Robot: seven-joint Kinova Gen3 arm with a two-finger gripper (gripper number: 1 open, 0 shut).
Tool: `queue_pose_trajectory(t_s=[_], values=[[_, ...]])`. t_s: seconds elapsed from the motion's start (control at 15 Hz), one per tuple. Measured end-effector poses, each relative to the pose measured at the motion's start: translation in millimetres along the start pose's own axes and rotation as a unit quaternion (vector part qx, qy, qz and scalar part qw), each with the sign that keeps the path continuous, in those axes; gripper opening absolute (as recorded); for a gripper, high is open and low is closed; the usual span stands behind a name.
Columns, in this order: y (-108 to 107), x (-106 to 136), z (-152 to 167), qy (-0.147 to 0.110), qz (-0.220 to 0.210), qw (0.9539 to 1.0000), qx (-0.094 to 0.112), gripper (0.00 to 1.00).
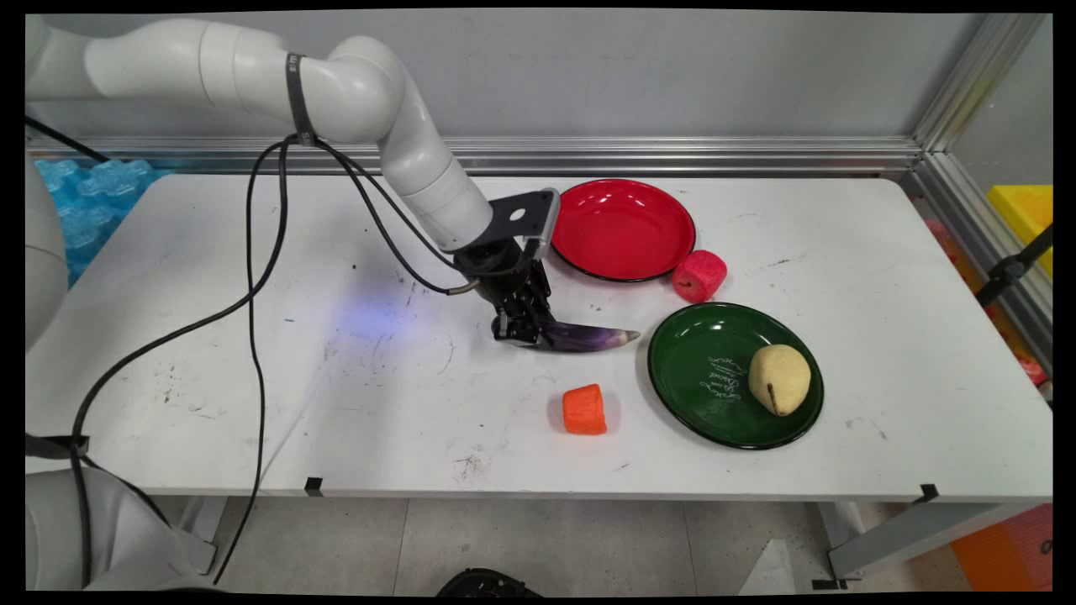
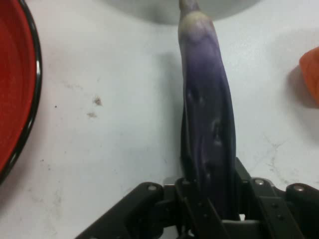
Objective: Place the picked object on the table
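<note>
Purple eggplant point(image 1: 584, 337), long and glossy, is lying on the white table point(image 1: 252, 353) between the red plate point(image 1: 623, 228) and the orange block point(image 1: 584, 409). I am reading the black gripper point(image 1: 519, 333) as clamped around its thick end; lifting needs a straight vertical pull.

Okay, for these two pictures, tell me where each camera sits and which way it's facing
Main view: above the table's near side, looking down and across at the wall; arm enters from the upper left, gripper shut on the eggplant.
Hand view: on the hand, looking along the gripper down the eggplant; black linkage shows at the bottom.
Shared: eggplant, red plate, orange piece.
</note>
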Motion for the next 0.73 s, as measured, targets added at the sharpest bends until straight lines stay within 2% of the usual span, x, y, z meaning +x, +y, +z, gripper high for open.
queue_pose_trajectory(t_s=[0.27,0.33,0.73], values=[[-2.5,-3.2,9.3,-0.001,0.012,0.9999,-0.005,0.0],[-3.1,-3.1,10.6,0.0,0.015,0.9999,-0.006,1.0],[-8.0,0.9,3.5,0.012,0.022,0.9997,-0.003,1.0]])
